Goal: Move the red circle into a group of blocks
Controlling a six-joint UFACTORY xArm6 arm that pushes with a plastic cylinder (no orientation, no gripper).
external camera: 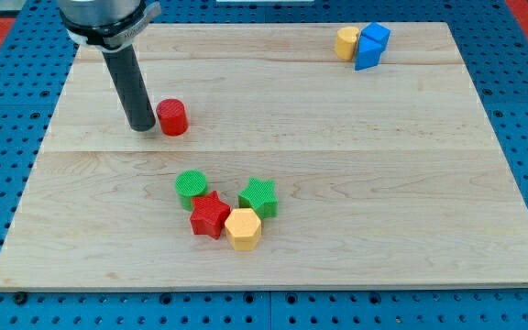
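Note:
The red circle (171, 117) stands on the wooden board (383, 183), left of centre. My tip (142, 127) is right against its left side, touching or nearly so. Below and to the right lies a group of blocks: a green circle (191, 187), a red star (210, 215), a green star (258, 196) and a yellow hexagon (244, 228), packed close together. The red circle is well apart from that group, above it.
A yellow block (346, 42) and a blue block (370, 45) sit together near the view's top right corner of the board. The board rests on a blue perforated table.

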